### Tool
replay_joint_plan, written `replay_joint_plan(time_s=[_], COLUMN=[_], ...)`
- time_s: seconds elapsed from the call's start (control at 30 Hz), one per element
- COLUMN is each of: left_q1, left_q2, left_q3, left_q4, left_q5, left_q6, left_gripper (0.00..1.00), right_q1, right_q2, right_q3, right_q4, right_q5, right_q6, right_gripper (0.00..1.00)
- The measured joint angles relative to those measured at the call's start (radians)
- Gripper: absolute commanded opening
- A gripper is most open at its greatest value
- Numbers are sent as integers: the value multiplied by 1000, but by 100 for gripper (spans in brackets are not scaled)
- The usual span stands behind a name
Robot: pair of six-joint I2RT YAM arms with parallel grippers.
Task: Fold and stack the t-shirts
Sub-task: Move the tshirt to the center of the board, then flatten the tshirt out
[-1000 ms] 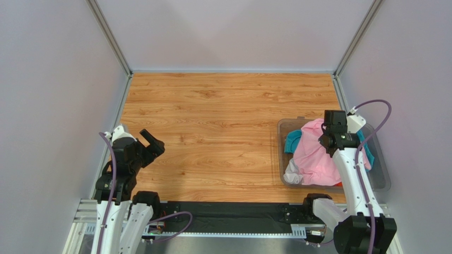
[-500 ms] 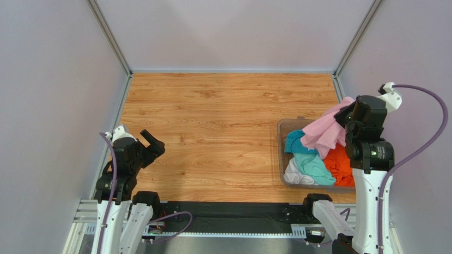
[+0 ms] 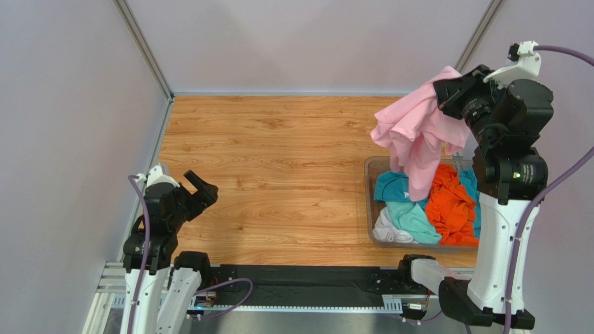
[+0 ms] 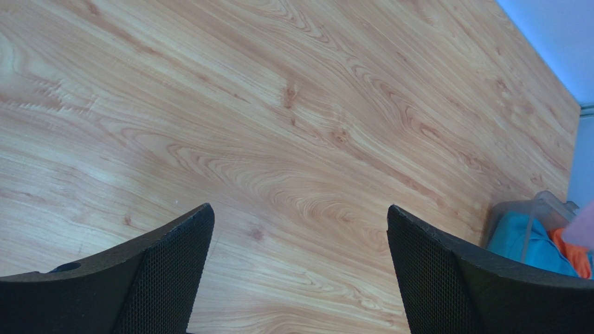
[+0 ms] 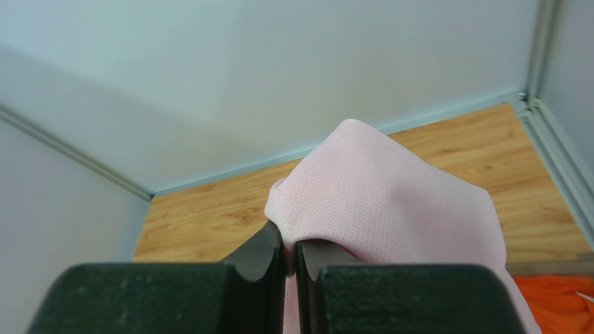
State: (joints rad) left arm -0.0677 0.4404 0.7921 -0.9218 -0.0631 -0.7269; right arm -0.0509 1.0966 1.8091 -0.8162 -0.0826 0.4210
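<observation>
Here we see the right gripper [image 5: 289,252] clamped on the pink t-shirt [image 3: 415,136], which hangs beneath it above the bin [image 3: 368,203]. The left gripper [image 4: 298,212] gapes apart over the table [image 4: 279,104].

pink t-shirt [image 3: 417,136]: hanging bunched aloft | orange t-shirt [image 3: 452,205], teal t-shirt [image 3: 413,220], white t-shirt [image 3: 385,228]: crumpled heap

one pink shirt [image 3: 418,136], one orange [image 3: 450,207], one white [image 3: 385,229], teal [image 3: 413,218] count unclear, one bin [image 3: 367,209].
</observation>
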Motion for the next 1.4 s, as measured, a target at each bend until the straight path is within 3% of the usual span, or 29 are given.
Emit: replay_joint_plan(time_s=[0.2, 0.33, 0.6, 0.83, 1.03, 1.13, 1.27, 1.3, 1.4], left_q1=[0, 0, 0, 0, 0, 0, 0, 0, 0], left_q2=[0, -3, -25, -28, -38, -37, -21, -9, 39], left_q3=[23, 23, 37, 99, 112, 105, 60, 39, -38], left_q4=[8, 9, -5, -66, -108, -106, -95, -85, -49], left_q5=[45, 79, 114, 79, 40, 44, 90, 111, 173], left_q6=[5, 20, 64, 100, 108, 107, 98, 91, 64], left_gripper=[100, 100, 100, 100, 100, 100, 100, 100, 100], right_q1=[53, 178, 544, 702, 753, 753, 748, 748, 748], right_q2=[95, 141, 264, 467, 600, 638, 672, 672, 658], right_q3=[32, 34, 84, 134, 85, 34, -58, -88, -187], right_q4=[130, 200, 259, 278, 276, 272, 256, 248, 237], right_q5=[-220, -298, -282, -258, -198, -132, -66, -49, 6], right_q6=[43, 56, -32, -100, -117, -122, -125, -124, -105], right_gripper=[7, 8, 10, 11, 8, 16, 41, 54, 64])
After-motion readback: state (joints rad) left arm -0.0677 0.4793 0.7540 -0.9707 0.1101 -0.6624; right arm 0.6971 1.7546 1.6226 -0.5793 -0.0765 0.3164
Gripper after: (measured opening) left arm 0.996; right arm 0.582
